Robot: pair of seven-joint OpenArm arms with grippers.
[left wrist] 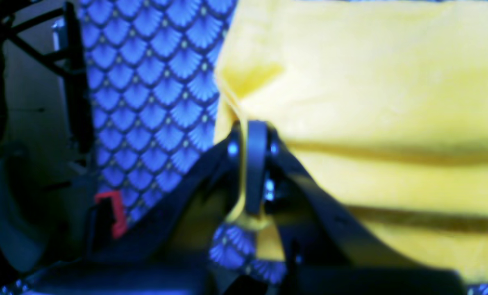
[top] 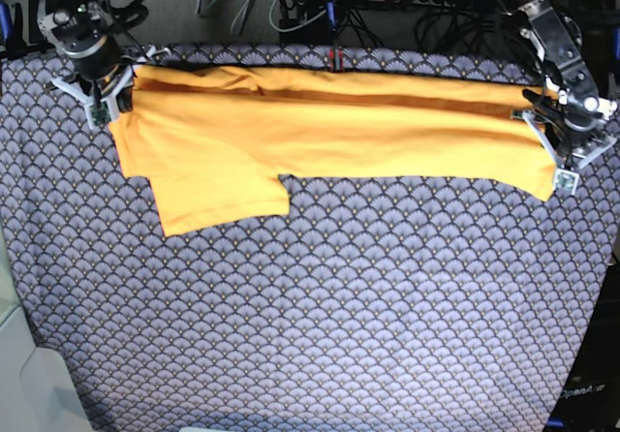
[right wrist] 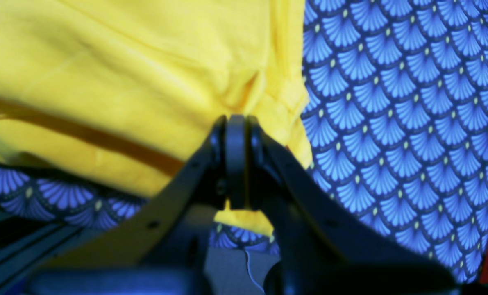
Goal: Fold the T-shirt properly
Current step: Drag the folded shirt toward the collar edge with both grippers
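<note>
The plain yellow-orange cotton T-shirt (top: pixel 320 127) is held up stretched in a long folded band above the far side of the blue-grey scallop-patterned cloth (top: pixel 320 306), one short sleeve (top: pixel 218 195) spread toward the near side. The left gripper (left wrist: pixel 254 135) pinches the shirt's edge at one end with its jaws closed. The right gripper (right wrist: pixel 235 123) is clamped on the fabric at the other end.

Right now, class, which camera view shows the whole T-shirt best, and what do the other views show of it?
The base view: there the T-shirt is held stretched in a long band above the patterned cloth, one sleeve hanging down. Each wrist view shows only a yellow patch of it, pinched in the left gripper or the right gripper.
</note>
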